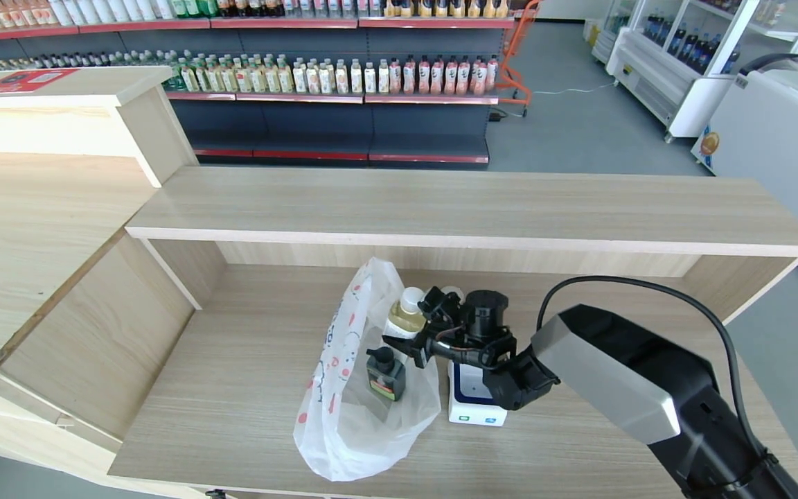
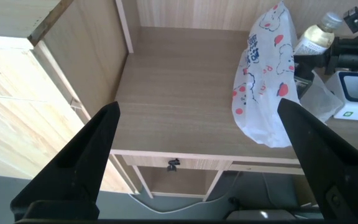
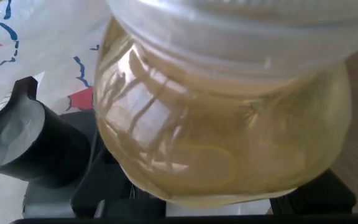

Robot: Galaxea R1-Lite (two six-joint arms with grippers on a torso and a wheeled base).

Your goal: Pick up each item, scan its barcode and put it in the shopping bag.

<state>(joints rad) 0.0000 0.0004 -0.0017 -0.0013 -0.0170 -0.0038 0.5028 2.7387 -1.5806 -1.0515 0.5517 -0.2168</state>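
You're at a shop checkout: a pale wooden counter (image 1: 233, 388) with a raised ledge behind it, and shelves of drink bottles (image 1: 343, 76) beyond the aisle.

Your right gripper (image 1: 411, 344) is clamped on the yellow bottle (image 1: 406, 315), its black fingers closed around the lower body. In the right wrist view the bottle sits right against the camera, so the grip is deep. Your left gripper (image 2: 196, 112) hangs well apart from the work, off the near-left edge of the counter. Its two dark fingers are spread wide with nothing between them.

The yellow bottle is clear plastic with pale amber liquid, a white screw cap and a light label. It is at the far side of the shopping bag's (image 1: 343, 423) mouth, beside the dark pump bottle. You cannot tell whether it touches the plastic.

The bag is thin white plastic with red and blue marks. It slumps on the counter with its mouth facing the right arm. Inside it stands a dark pump bottle (image 1: 385, 374) with a black top and a coloured label, upright near the opening.

The scanner is a small white box with a blue-edged screen. It sits just beside the bag, under the right wrist.
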